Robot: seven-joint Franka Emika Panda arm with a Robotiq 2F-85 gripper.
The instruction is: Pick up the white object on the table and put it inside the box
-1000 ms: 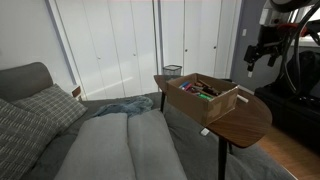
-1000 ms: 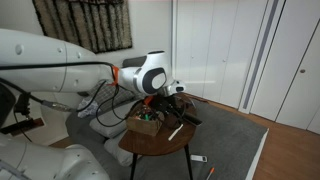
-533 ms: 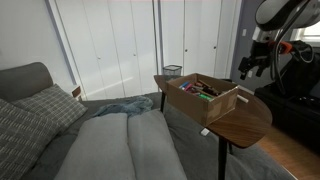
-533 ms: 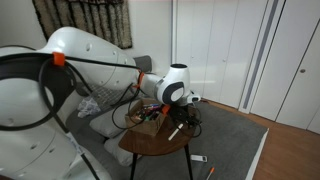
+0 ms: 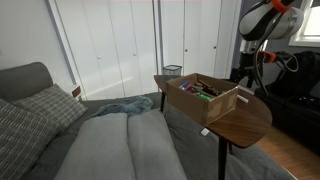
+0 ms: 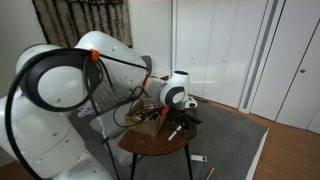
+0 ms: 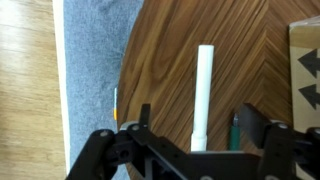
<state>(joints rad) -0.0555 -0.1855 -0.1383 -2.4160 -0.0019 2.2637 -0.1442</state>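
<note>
As the wrist view shows, the gripper stands with its jaws apart, one on each side of the white object. Nothing is clamped. The white object is a thin, straight piece lying flat on the table. It runs lengthwise between the jaws, and its near end is hidden under the gripper body. The jaws do not touch the tabletop. A small green item lies just beside the white object's near end, on the side toward the box. One box corner enters at the edge of this view, apart from the white object. Beyond the table's curved rim lie a grey rug and a wood floor.

In an exterior view the arm reaches down at the far end of the table. The box sits on the tabletop with its top open. In an exterior view the gripper is high over the table, just beside the box.
</note>
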